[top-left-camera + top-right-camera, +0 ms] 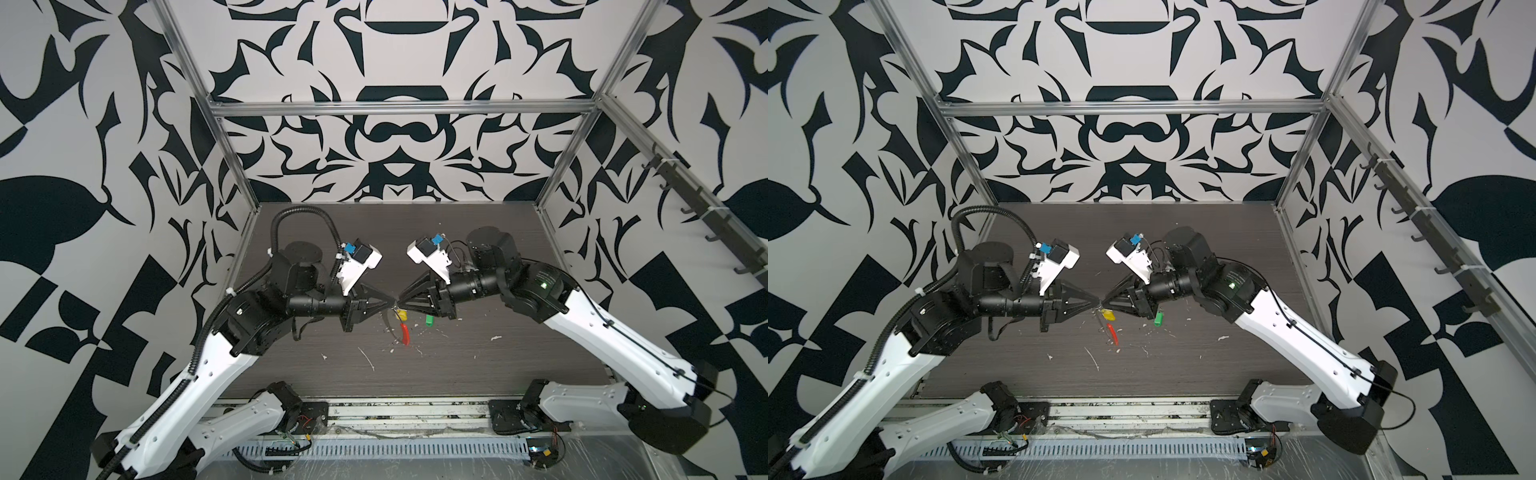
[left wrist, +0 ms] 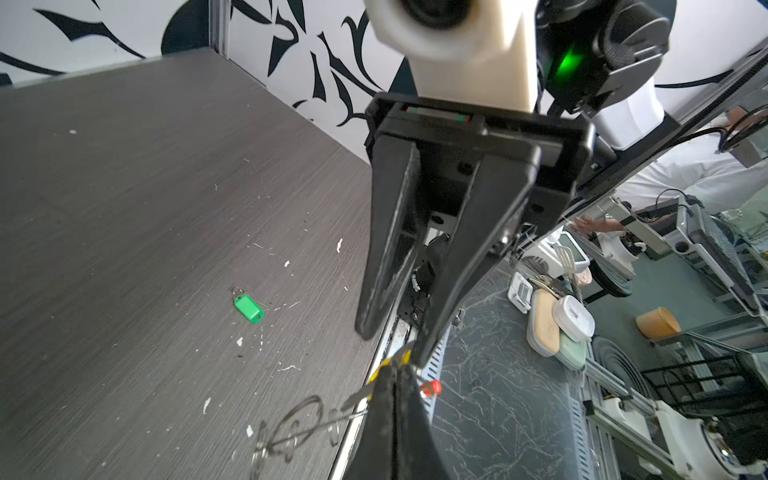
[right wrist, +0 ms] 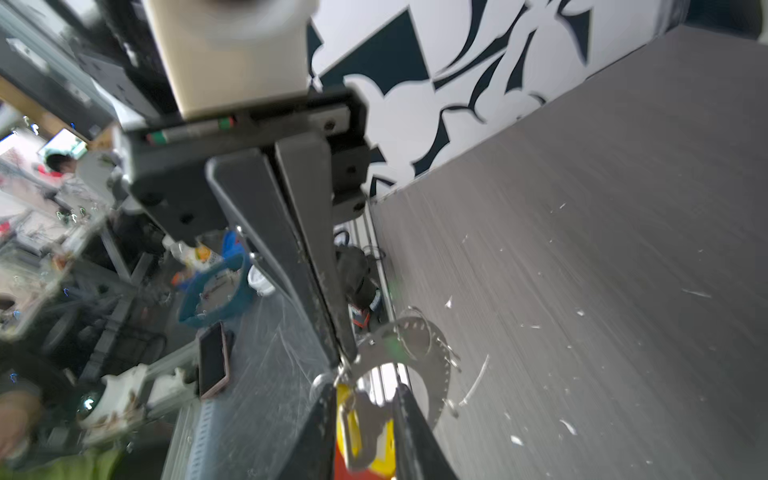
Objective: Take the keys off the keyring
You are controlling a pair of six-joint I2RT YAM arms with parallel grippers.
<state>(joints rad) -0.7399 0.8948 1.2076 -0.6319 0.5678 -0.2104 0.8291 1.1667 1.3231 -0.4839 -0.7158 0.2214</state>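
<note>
A: Your left gripper [image 1: 391, 304] is pinched tight, fingers pressed together on the keyring [image 1: 404, 333], clamping it right at the metal end, up above the table [image 1: 498, 374].
B: And your right gripper [image 1: 403, 302] comes in nose to nose with it, tips all but touching! Its fingers stand apart, though; in the right wrist view one sits on each side of the yellow key [image 3: 344, 415].
A: That yellow key hangs on the ring just below the two tips, clear in both top views. From the same spot the pale perforated strip [image 3: 434, 370] curves away, and its red end points down toward the near edge.
B: Does the red end touch the wood? I cannot tell from here.
A: Now the green key [image 1: 429, 320]: that one is off the ring. It lies flat on the dark wood-grain surface, alone, just under your right gripper's body, near the hanging bundle but apart from it.
B: Your left wrist view shows it plainly, a small green oblong with only pale flecks around it.
A: Further out, white scraps [image 1: 368, 358] and slivers are scattered across the middle of the table, the longest toward the near edge on your left side.
B: Both arms reach in from the near corners, and black-and-white patterned walls [image 1: 395, 145] close the cell on three sides.
</note>
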